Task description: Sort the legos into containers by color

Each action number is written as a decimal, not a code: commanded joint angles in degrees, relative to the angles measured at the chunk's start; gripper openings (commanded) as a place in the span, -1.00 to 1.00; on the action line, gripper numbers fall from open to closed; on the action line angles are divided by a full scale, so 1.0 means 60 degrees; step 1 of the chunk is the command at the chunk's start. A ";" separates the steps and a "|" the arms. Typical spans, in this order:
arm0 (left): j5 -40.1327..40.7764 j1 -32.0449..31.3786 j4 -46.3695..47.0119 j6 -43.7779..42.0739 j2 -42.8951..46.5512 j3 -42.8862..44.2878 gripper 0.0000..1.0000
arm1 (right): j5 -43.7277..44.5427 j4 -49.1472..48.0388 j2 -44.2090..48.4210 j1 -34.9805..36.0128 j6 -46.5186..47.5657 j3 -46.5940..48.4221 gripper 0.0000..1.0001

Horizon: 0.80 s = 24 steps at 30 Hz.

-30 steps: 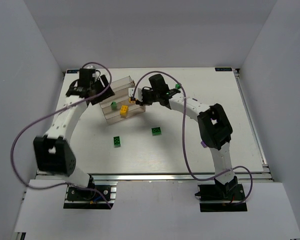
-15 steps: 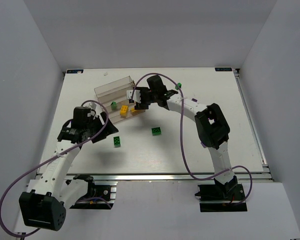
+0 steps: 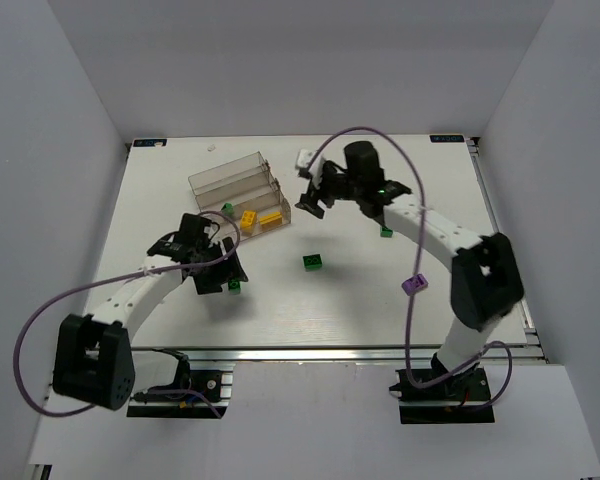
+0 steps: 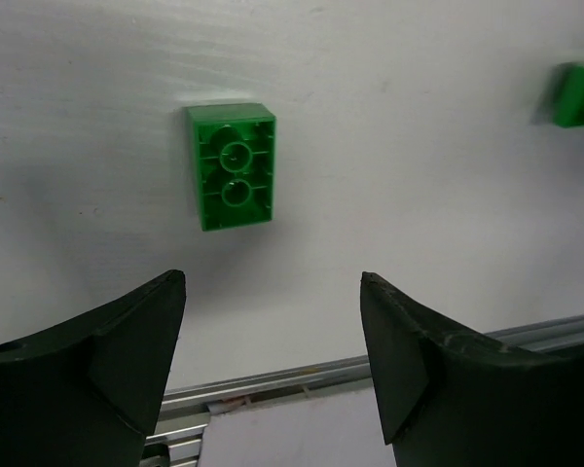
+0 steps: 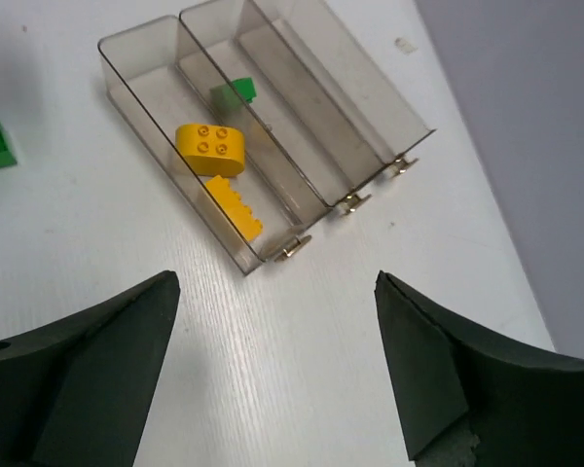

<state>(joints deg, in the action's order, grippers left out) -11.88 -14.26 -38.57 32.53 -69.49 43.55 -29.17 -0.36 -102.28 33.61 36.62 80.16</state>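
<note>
The clear stepped tray (image 3: 225,170) stands at the back left of the table. Its lowest compartment holds two yellow legos (image 3: 249,217) (image 5: 210,148). A small green lego (image 5: 235,91) lies in the middle compartment, and the top compartment (image 5: 341,78) shows nothing. My right gripper (image 3: 313,197) (image 5: 277,282) hovers open just off the tray's (image 5: 141,29) right end, nothing between its fingers. My left gripper (image 3: 220,272) (image 4: 273,279) is open over an upturned green lego (image 4: 232,165) (image 3: 234,287), which lies just ahead of the fingertips. Another green lego (image 3: 313,262) (image 4: 576,94) lies mid-table.
A small green piece (image 3: 386,232) lies beside the right forearm. A purple piece (image 3: 414,284) sits where the right arm's purple cable crosses the table. The table's metal front rail (image 4: 273,375) runs some way in front of the left fingers.
The right gripper opened, left a second yellow lego in the lowest compartment and drew back to the right. The left arm swung from the tray's left end forward to the green lego.
</note>
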 commanded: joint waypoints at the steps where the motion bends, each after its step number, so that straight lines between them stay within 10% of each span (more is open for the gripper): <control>1: 0.1011 -0.0478 0.0202 -0.0032 -0.0735 0.0255 0.63 | -0.0821 -0.1098 0.1648 -0.0239 -0.1648 -0.1240 0.77; 11: 0.3722 -0.1767 0.0216 0.0217 -0.3079 0.1603 0.54 | -0.1130 -0.0834 0.3057 -0.0561 -0.2764 -0.2520 0.54; 24: 0.3973 -0.2398 0.0085 0.0409 -0.2674 0.2481 -0.51 | -0.1714 0.0891 0.2985 -0.0898 -0.1668 -0.2535 -0.15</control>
<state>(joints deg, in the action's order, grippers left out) 11.20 -28.25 -38.30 35.05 -91.77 53.74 -36.38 0.16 -85.32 28.97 23.35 64.71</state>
